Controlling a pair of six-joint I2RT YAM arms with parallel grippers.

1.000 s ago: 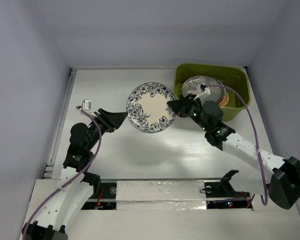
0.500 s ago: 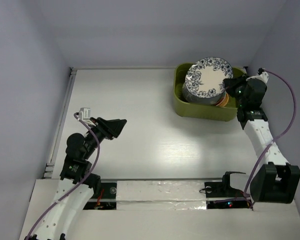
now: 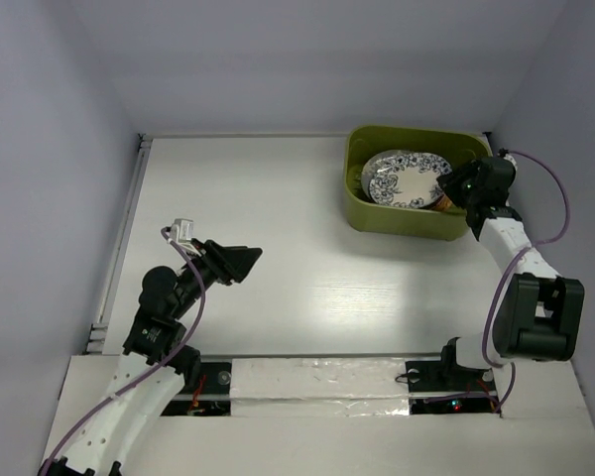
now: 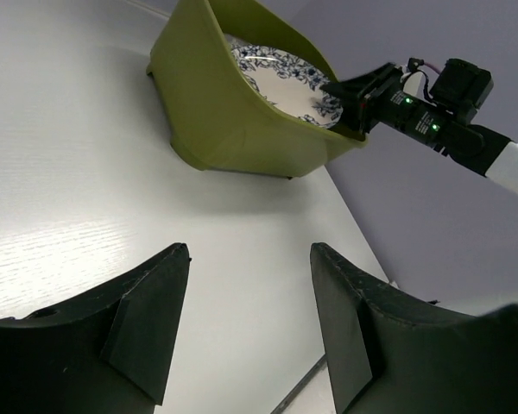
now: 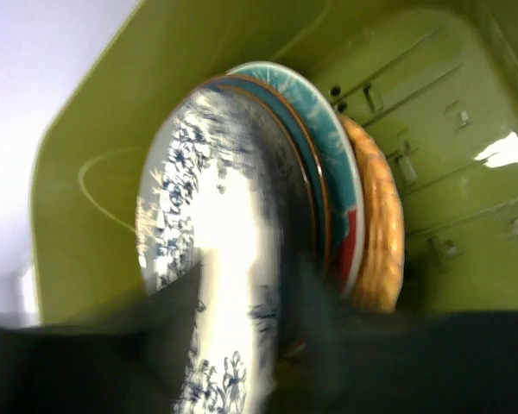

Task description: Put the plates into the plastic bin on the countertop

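The olive-green plastic bin (image 3: 402, 220) (image 4: 224, 121) (image 5: 95, 172) stands at the far right of the white countertop (image 3: 278, 198). Plates are stacked in it. The white plate with blue floral print (image 3: 405, 178) (image 4: 281, 73) (image 5: 216, 259) lies tilted on top, over a red-and-teal plate (image 5: 341, 190) and an orange plate (image 5: 382, 224) (image 3: 444, 201). My right gripper (image 3: 454, 188) (image 4: 354, 95) (image 5: 246, 276) is at the floral plate's right rim. Its jaws are parted astride that rim, blurred in the right wrist view. My left gripper (image 3: 250, 260) (image 4: 250, 254) hangs open over bare countertop with nothing in it.
A strip of silver tape (image 3: 317, 387) runs along the near edge between the arm bases. White walls close in the back and both sides, and the bin sits close to the right wall.
My right arm carried the floral plate from mid-counter into the bin, lowered it onto the stack and loosened its jaws. The left gripper drew back slightly and opened wider.
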